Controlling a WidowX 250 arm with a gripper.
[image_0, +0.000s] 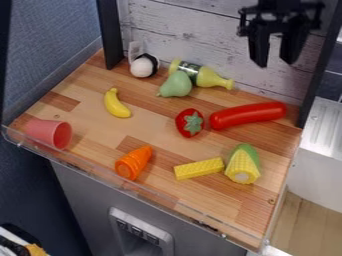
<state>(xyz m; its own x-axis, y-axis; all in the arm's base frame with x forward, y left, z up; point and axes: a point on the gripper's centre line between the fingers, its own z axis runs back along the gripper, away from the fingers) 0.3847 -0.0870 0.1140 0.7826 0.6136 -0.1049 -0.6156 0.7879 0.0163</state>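
Saw the black claw (275, 64) hanging at the upper right, in front of the whitewashed plank wall (194, 25), with its fingers spread wide and a stretch of planks visible between them. Found the yellow-green bottle (212, 79) and the long red sausage-shaped toy (247, 115) nearest to it in the view, both on the wooden desk (83, 80): the bottle lying near the wall with its neck to the right, the red toy lying at the right near the back corner. Noticed a dark label (190, 69) around the bottle, partly hidden by the green pear (176, 85) in front. Spotted a white ball with a black band (142, 67) to the left of them, just in front of a pale see-through piece (135, 49). Saw a strawberry (190, 124) just beside the red toy's left end, and a banana (117, 104) farther left. Made out a pink cup (50, 133) on its side at the left front, with its mouth facing right. Noted an orange carrot (133, 162) near the front, then a yellow ridged block (199, 169) lying close beside a corn cob (243, 165) with a green husk. Caught small pale marks on the dark buttons (135, 231) of the grey front below, too tiny to read.
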